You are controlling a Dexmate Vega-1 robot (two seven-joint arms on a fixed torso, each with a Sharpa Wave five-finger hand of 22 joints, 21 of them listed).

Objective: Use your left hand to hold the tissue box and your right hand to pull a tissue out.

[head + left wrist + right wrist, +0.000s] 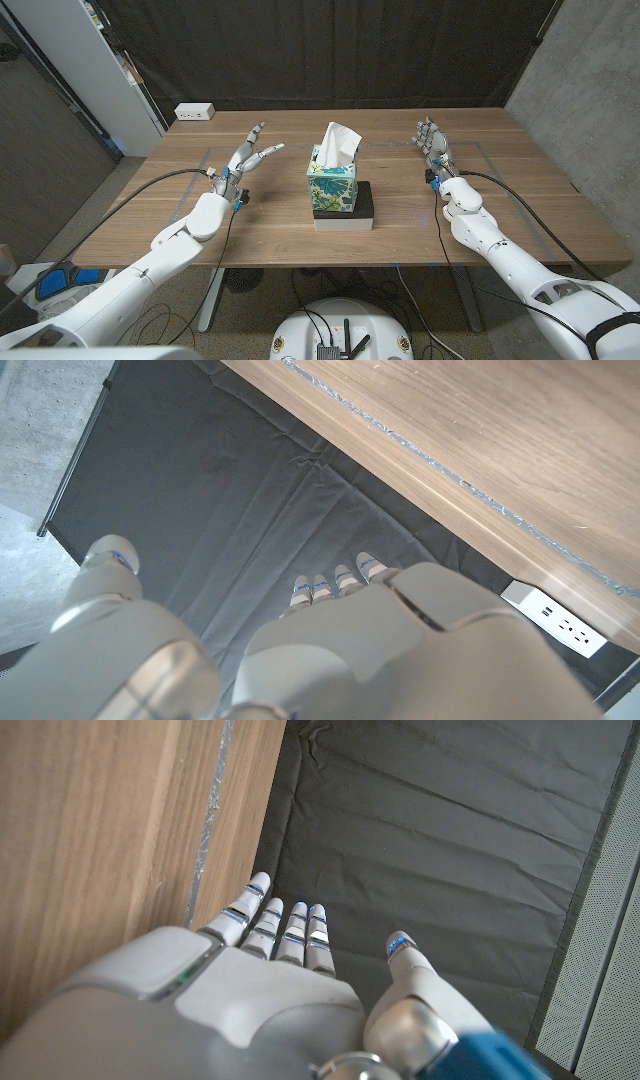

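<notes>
Left hand point(247, 156) fingers spread, empty, right hand point(433, 146) likewise, tissue box point(333, 180) between

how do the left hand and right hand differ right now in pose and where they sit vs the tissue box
The left hand is on the tissue box's left, fingers spread and slanting toward it. The right hand is on the box's right, fingers closer together and pointing toward the table's far edge. Both are open, hold nothing and are apart from the box.

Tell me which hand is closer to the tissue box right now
The left hand, slightly. It hovers open on the robot's left side of the tissue box; the right hand is open on the other side, a bit farther off. Neither touches it.
</notes>
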